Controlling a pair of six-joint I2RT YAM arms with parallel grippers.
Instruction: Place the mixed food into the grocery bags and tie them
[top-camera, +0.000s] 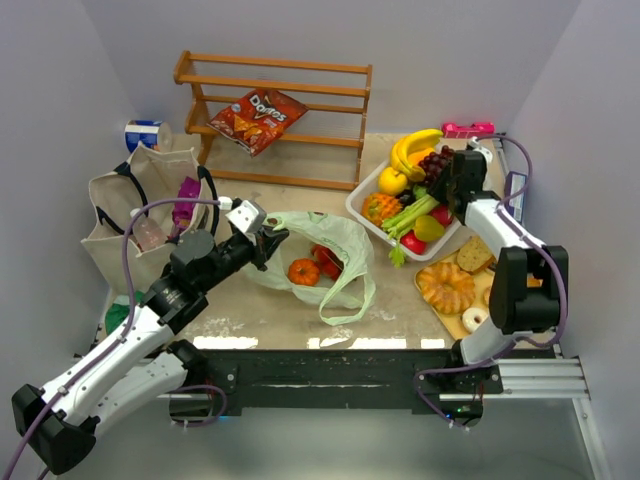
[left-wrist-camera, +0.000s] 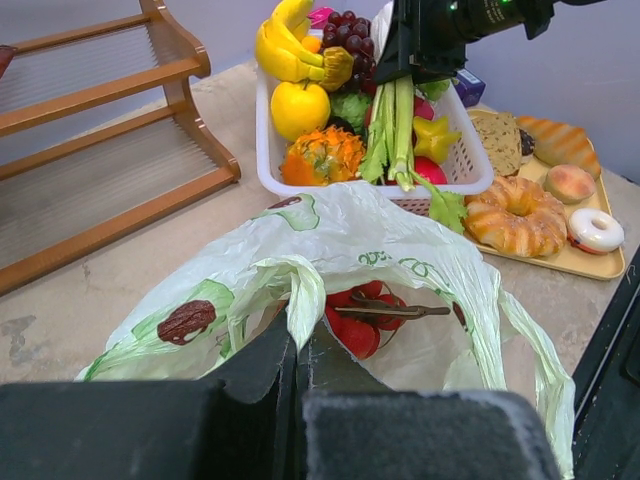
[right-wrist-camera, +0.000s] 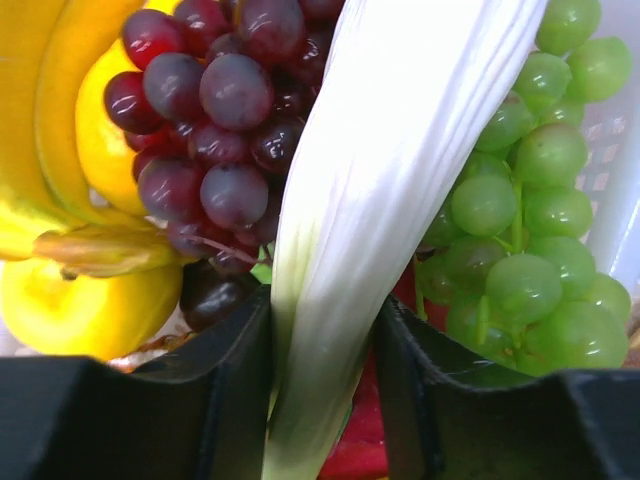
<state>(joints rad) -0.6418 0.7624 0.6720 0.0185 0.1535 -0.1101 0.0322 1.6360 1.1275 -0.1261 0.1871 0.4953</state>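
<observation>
One orange fruit (top-camera: 303, 271), red ones (top-camera: 326, 262) inside crinkly pale-green bag (top-camera: 352, 238).

Left arm (top-camera: 120, 345) forward, jaws pinched; right arm (top-camera: 490, 220) extended, jaws closing.

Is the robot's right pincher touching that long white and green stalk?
Touching. The right wrist view shows the long white, pale green stalk between the right gripper's closing fingers, against the left black finger, with a gap lower down on the right side.

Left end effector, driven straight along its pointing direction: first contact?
Left end effector is pinching the green bag at its rim; straight on, probably the back wall beyond the fruit basket, though depth is unclear.
</observation>
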